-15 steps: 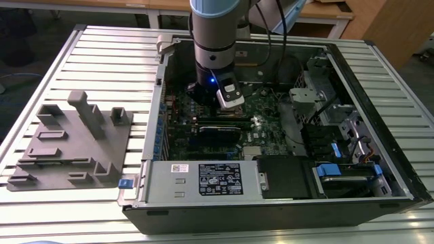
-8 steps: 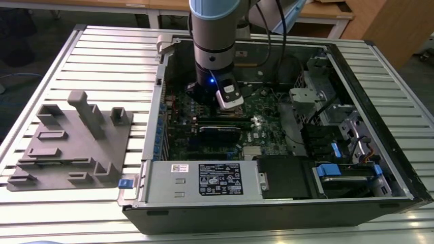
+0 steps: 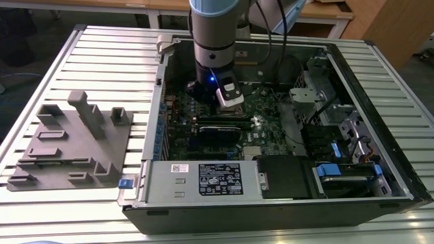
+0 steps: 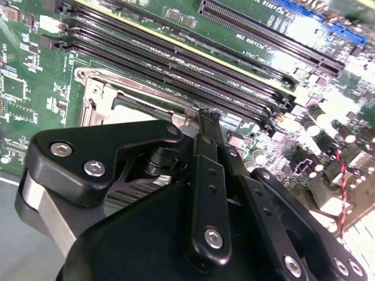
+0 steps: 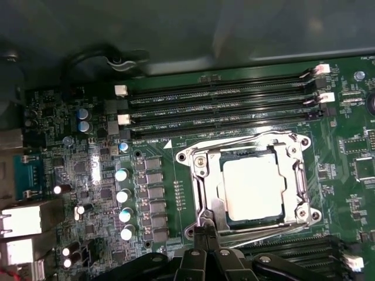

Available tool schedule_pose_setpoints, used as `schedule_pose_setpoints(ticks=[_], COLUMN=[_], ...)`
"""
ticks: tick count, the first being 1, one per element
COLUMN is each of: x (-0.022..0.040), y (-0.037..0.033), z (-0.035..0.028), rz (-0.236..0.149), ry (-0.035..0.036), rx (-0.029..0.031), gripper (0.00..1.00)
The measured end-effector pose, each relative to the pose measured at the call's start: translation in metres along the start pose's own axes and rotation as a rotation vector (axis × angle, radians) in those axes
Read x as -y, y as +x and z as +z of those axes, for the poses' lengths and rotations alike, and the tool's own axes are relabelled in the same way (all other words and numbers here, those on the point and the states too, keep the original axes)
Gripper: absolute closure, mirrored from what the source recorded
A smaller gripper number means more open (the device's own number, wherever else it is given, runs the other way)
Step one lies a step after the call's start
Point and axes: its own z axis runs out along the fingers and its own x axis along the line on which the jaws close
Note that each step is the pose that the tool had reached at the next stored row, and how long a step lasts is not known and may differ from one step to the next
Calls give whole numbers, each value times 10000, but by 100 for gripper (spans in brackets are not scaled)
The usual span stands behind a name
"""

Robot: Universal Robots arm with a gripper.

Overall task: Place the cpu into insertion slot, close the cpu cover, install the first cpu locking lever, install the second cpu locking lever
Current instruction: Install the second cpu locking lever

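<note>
Gripper [image 5: 205,225], fingers pinched together (nothing visibly held), at cpu cover [image 5: 202,167] edge over seated cpu [image 5: 253,187].

Shiny metal cpu cover [image 5: 202,175]

Slatted metal bench [image 3: 101,56]; wooden desks [image 3: 326,12] behind

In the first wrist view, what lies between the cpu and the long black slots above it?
The cpu cover's silvery bar and a thin metal lever, then a narrow strip of green board, lie between the cpu and the slots.
</note>
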Motion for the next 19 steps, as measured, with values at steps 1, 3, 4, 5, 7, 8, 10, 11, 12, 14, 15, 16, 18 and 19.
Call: schedule_pose_setpoints(ticks=[1, 3, 4, 5, 7, 8, 10, 11, 12, 14, 15, 16, 18, 19], x=[-1, -4, -5, -7, -8, -7, -4, -4, -2, -1, -1, -1, 0, 0], y=[-1, -3, -4, -6, -8, -8, -8, -8, -9, -9, -9, -9, -9, -9], z=[-13, -48, -71, -91, -104, -105, -105, -105, -105, -105, -105, -106, -105, -105], rz=[1, 10, 16, 22, 27, 27, 29, 28, 28, 28, 27, 27, 28, 28], ry=[14, 42, 54, 65, 84, 84, 86, 86, 86, 85, 86, 86, 85, 85], rx=[3, 8, 9, 11, 15, 15, 14, 14, 14, 14, 15, 14, 15, 14], gripper=[89, 89, 89, 89, 89, 89, 89, 89, 89, 89, 89, 89, 89, 89])
